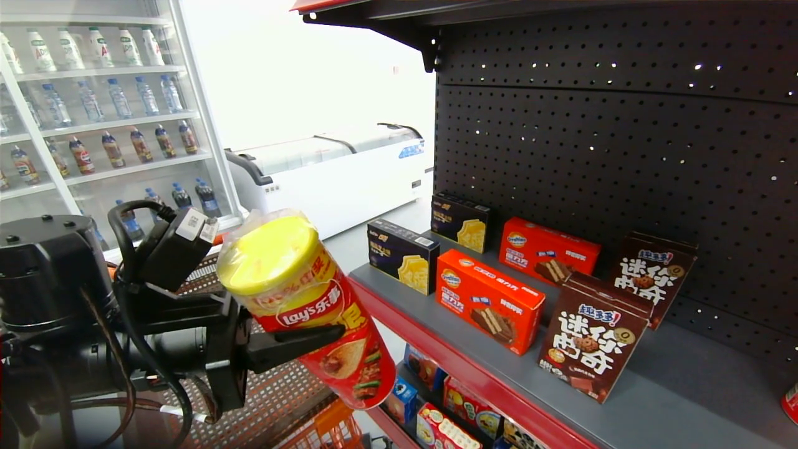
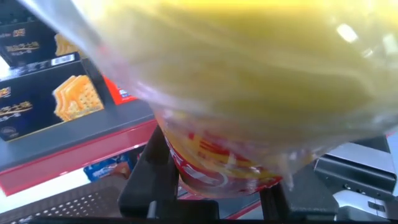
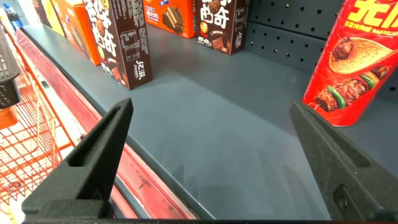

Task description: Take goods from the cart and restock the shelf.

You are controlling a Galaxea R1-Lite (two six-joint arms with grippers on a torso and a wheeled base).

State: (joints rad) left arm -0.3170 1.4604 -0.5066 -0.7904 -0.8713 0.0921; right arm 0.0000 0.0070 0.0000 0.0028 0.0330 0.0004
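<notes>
1. L gripper [image 1: 293, 343] is nearest. Its fingers are closed across the mid-body of the chip can [image 1: 299, 293], one finger visible across the front. The can has a red body and a yellow lid under loose clear wrap, and it's tilted, lid end up and toward the camera.
2. Just below and behind sits the cart [image 1: 280, 393], red-orange mesh. The can hangs over it, beside the shelf's front edge but not yet over the deck.
3. The shelf [image 1: 654, 399] has a grey deck with a red lip. R gripper [image 3: 211, 115] hovers low over a bare patch there, fingers spread wide w/ nothing between them. A second red can [image 3: 354, 62] stands upright near it.
4. Further along are the brown boxes [image 1: 592, 337], orange boxes [image 1: 486, 299] and black cracker boxes [image 1: 402, 255], in two rows against the pegboard [image 1: 623, 156].
5. Risks, as I judge them:
   - The wrap looks slick, so the can may slide or twist in the grip.
   - Set down tilted, the can prob. topples and rolls off the lip.
   - A low approach clips the red lip.
   - A wide swing knocks the front boxes.
   - The R arm sits in the free spot, so the arms could collide.
</notes>
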